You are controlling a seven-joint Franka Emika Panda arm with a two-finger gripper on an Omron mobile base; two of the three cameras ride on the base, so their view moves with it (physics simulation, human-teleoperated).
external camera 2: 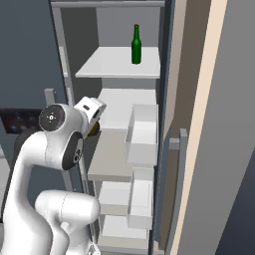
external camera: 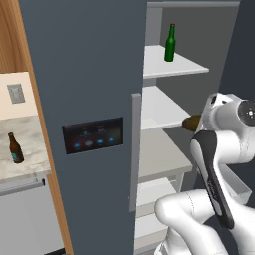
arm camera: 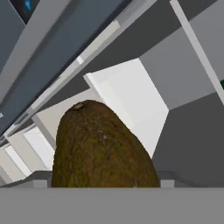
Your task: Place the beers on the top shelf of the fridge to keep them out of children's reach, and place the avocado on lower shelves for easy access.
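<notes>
Left base view: green beer [external camera: 170, 43] stands on the top shelf [external camera: 187, 64]; brown beer [external camera: 15, 148] waits on the worktop [external camera: 30, 159]. Right base view: arm reaches into the fridge [external camera 2: 30, 60]. Hand view: avocado [arm camera: 103, 148] apparently clamped between the fingers. Next: lower onto a lower shelf, release.

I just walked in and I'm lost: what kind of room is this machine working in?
It looks like a home kitchen, computer-drawn rather than real. An open fridge with white shelves holds a green bottle, a marble-look counter beside it carries a brown bottle, and wooden cabinets frame the fridge.
</notes>
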